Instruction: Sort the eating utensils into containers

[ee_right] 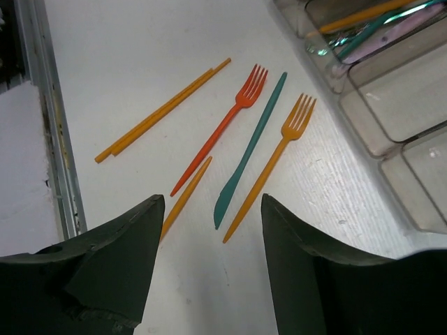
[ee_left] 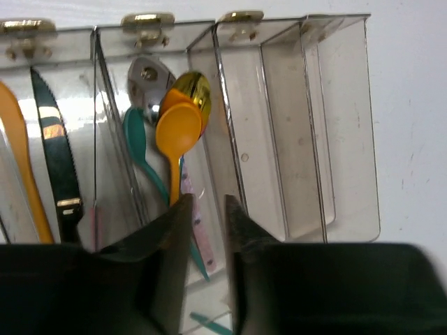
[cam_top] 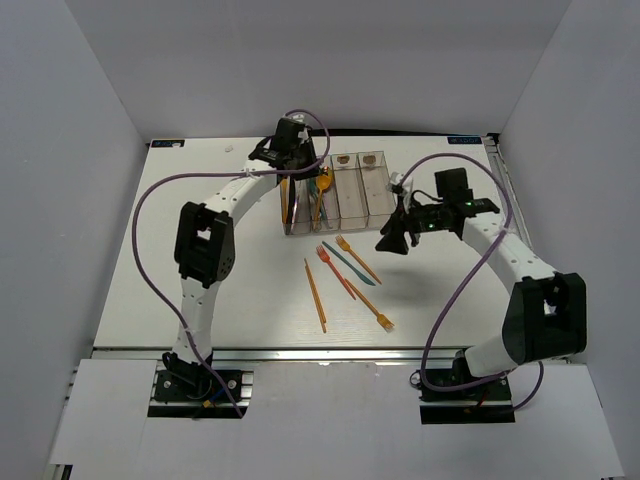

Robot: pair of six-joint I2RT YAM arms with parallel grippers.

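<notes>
The containers (cam_top: 378, 188), clear bins in a row, stand at the table's far middle. My left gripper (cam_top: 300, 172) hovers over them. In the left wrist view its jaws (ee_left: 207, 199) stand slightly apart with nothing between them, above the bin holding an orange spoon (ee_left: 178, 136), a gold spoon (ee_left: 193, 91), a teal spoon (ee_left: 140, 150) and a pink handle (ee_left: 197, 227). A black knife (ee_left: 56, 160) lies in the bin to the left. My right gripper (ee_right: 211, 199) is open and empty above a teal knife (ee_right: 251, 150), an orange fork (ee_right: 274, 162) and a red fork (ee_right: 222, 129) on the table.
Two bins (ee_left: 307, 125) on the right of the row hold nothing. A long orange pair of sticks (ee_right: 160, 112) and another orange handle (ee_right: 185, 195) lie on the table near the forks. A second orange fork (cam_top: 372, 307) lies nearer the front edge. White walls enclose the table.
</notes>
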